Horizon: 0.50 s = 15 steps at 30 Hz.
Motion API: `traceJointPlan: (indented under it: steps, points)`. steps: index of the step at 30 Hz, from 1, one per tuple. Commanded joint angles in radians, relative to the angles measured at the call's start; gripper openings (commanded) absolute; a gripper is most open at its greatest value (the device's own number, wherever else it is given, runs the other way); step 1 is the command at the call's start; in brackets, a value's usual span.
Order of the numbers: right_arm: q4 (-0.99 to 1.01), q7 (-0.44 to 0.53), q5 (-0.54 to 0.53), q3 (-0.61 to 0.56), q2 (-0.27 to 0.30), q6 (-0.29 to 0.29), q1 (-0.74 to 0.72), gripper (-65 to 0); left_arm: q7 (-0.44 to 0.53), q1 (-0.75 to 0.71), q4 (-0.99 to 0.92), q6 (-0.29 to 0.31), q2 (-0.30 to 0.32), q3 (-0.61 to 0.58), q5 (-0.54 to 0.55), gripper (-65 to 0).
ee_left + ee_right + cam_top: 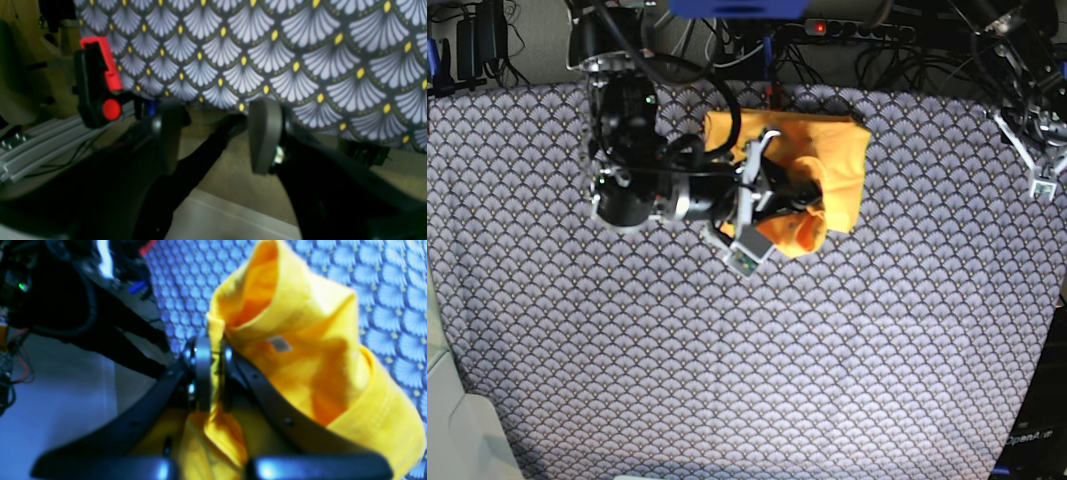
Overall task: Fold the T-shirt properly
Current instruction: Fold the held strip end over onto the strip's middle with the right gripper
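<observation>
Cloth is bunching at the far middle of the patterned surface (727, 380), where the T-shirt (842, 160) is lying partly folded. The right gripper (213, 373) is pinching a thin edge of that fabric with its jaws nearly closed, and part of the garment is lifting into a loose roll. The left gripper (217, 133) is hanging partly open and empty off the surface's edge, well apart from the shirt. To fold well, the right arm is probably best carrying the edge low and straight across, laying it flat before letting go so no creases are trapped.
</observation>
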State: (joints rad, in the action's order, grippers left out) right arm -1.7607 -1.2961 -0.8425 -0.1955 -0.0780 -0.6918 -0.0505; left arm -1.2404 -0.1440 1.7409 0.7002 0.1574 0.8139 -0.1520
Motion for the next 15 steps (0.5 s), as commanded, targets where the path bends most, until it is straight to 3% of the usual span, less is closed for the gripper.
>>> traceJointPlan:
  steps: [1, 10, 15]
  points:
    - [-0.014, 0.028, -0.025, -0.008, -0.012, -0.006, -0.015, -65.0, 0.006, -0.003, 0.015, -0.002, 0.015, 0.003, -0.004, -33.8]
    - [0.192, 0.175, -0.024, -0.158, -0.006, -0.006, -0.09, -65.0, 0.008, -0.015, 0.021, -0.002, 0.015, 0.003, 0.001, -33.8]
    - [0.285, 0.206, -0.024, -0.184, -0.006, -0.006, -0.139, -65.0, 0.008, -0.016, 0.021, -0.002, 0.015, 0.003, 0.001, -33.8]
